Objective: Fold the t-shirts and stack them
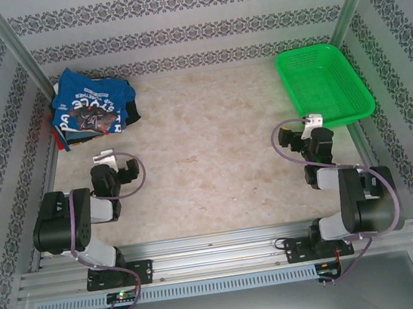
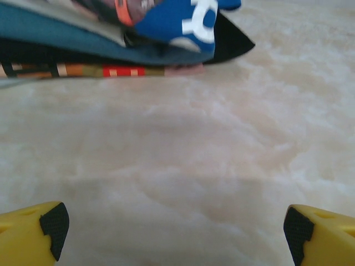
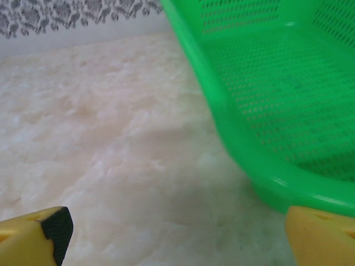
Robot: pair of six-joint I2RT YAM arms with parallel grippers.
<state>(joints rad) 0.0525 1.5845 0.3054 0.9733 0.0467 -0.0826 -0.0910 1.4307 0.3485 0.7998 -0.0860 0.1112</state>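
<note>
A stack of t-shirts (image 1: 92, 105) lies at the table's back left corner. On top is the royal-blue shirt (image 2: 177, 22) with white lettering, over dark and multicoloured folded ones. My left gripper (image 1: 108, 161) moves low above the table just in front of the stack, apart from it. Its yellow fingers (image 2: 33, 233) stand wide open with bare table between them. My right gripper (image 1: 311, 127) sits near the right side, open and holding nothing, its fingertips (image 3: 39, 235) spread over bare table beside the basket.
A green plastic basket (image 1: 324, 82) stands at the back right, empty, its near rim (image 3: 277, 183) close to my right gripper. Patterned walls and metal posts enclose the marbled table (image 1: 206, 154).
</note>
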